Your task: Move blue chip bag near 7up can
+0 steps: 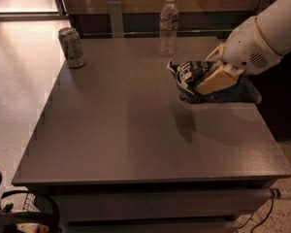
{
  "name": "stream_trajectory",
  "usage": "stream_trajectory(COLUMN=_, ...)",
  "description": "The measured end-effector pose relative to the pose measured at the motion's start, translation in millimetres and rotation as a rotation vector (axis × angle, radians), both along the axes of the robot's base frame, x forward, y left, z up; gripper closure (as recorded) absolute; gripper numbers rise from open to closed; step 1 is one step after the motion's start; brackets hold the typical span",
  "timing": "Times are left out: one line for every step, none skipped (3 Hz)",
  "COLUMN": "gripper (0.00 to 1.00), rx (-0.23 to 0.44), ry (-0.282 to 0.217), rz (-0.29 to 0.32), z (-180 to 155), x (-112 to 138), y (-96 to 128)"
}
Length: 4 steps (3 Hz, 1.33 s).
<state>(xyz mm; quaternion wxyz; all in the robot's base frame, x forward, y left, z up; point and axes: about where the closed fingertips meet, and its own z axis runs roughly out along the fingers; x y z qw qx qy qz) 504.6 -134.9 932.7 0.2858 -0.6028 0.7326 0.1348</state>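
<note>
The blue chip bag [194, 84] is a crumpled navy foil bag with white lettering, held up off the grey table [136, 135] at the right side. My gripper [214, 76] is shut on the blue chip bag, its tan fingers [214, 80] clamped across the bag's middle, with the white arm reaching in from the upper right. The bag casts a shadow on the tabletop below it. The 7up can [71, 47] stands upright at the table's far left corner, well apart from the bag.
A clear plastic water bottle [169, 25] stands upright at the table's far edge, just behind and left of the bag. A dark railing with metal posts runs behind the table. A cable [266, 208] hangs at the front right corner.
</note>
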Motion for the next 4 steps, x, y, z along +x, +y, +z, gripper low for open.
stream_trajectory(gripper=1.0, rx=0.049, ry=-0.065, rz=0.007, z=22, x=31, y=30)
stream_trajectory(gripper=1.0, rx=0.082, ry=-0.119, rz=-0.011, z=38, x=63, y=50)
stream_trajectory(gripper=1.0, rx=0.078, ry=-0.178, rz=-0.061, z=51, x=98, y=70)
stream_trajectory(gripper=1.0, rx=0.066, ry=-0.214, rz=-0.105, z=55, x=127, y=79)
